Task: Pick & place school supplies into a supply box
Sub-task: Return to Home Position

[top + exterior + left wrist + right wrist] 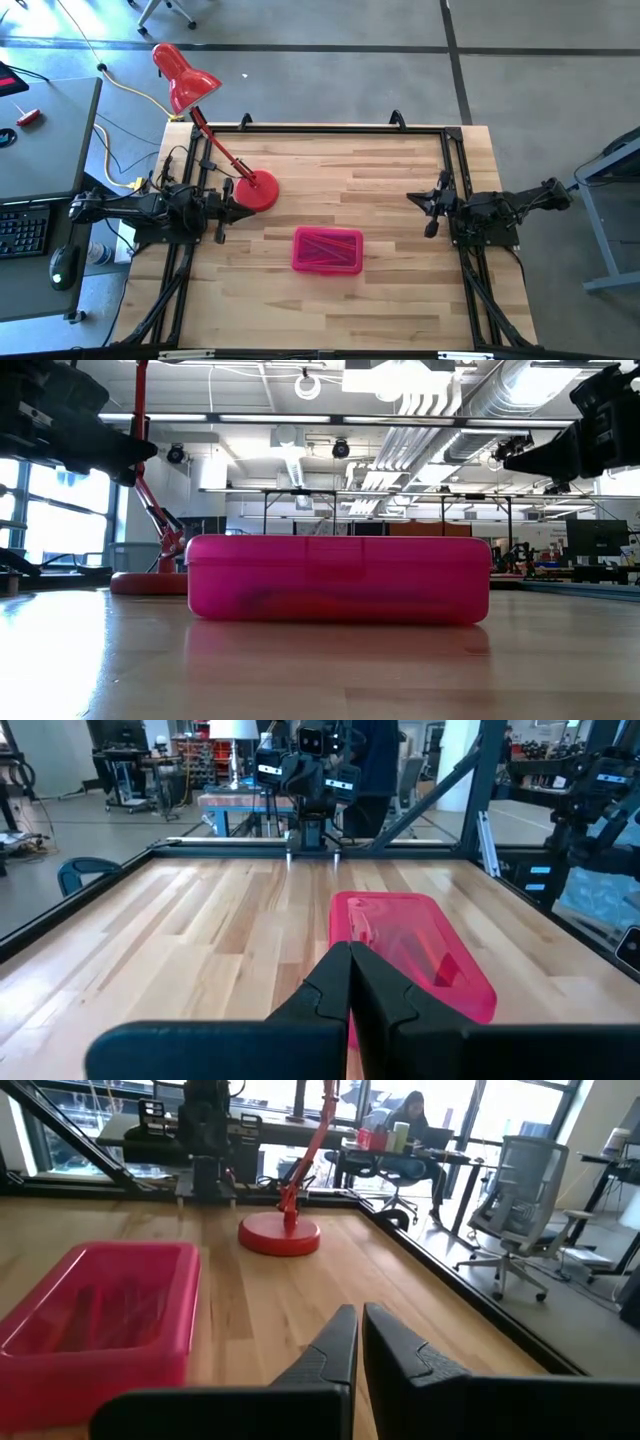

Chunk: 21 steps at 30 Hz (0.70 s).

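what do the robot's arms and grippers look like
The left arm and right arm are both black, built of chunky jointed segments. The left gripper and right gripper match: two matte black angular fingers tapering to narrow tips, on a wide dark crossbar. No markings show on them.

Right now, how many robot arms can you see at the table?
2. The left arm is at the table's left edge, beside the red lamp's base; the right arm is at the right edge. None look hidden.
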Motion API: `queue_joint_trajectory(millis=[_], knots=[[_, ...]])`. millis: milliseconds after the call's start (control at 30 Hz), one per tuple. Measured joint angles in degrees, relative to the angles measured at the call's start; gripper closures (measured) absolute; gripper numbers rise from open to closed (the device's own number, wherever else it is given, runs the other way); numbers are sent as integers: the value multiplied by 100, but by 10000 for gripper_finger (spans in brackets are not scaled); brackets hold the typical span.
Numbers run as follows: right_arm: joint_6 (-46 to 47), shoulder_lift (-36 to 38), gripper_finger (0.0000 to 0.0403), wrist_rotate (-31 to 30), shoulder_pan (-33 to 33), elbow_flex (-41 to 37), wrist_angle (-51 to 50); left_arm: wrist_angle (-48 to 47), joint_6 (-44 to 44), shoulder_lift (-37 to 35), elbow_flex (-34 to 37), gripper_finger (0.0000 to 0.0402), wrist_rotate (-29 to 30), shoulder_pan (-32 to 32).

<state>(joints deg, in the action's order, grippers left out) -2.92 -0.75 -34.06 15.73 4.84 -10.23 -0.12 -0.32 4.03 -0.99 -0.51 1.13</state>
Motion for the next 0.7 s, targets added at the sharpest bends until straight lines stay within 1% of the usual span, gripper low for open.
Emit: queue_joint_trajectory(millis=[700], knots=[[-49, -2, 402, 0, 2, -2, 15, 2, 0, 0, 4, 362, 2, 0]])
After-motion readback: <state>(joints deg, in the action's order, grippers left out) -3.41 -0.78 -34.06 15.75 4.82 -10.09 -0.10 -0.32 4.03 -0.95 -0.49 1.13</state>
